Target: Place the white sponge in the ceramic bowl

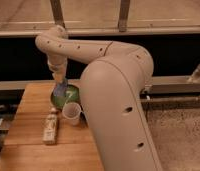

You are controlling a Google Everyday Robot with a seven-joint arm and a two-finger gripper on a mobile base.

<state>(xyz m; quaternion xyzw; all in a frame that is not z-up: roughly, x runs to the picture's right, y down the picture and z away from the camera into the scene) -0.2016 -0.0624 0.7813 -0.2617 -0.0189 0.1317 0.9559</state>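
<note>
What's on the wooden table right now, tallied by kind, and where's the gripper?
Bowls: 1, the ceramic bowl
Cups: 1, the translucent cup
Bottles: 1, the white bottle, lying flat
Sponges: 1, the white sponge, at the gripper over the bowl
Total: 4

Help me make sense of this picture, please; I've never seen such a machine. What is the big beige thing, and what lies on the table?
The big beige shape is a robot arm, seen from one camera close behind it. It bends over a wooden table. At its end, the gripper hangs just above a dark-green ceramic bowl, with the pale blue-grey white sponge at its tip, over the bowl. In front of the bowl stands a translucent plastic cup, and to its left lies a white bottle.
</note>
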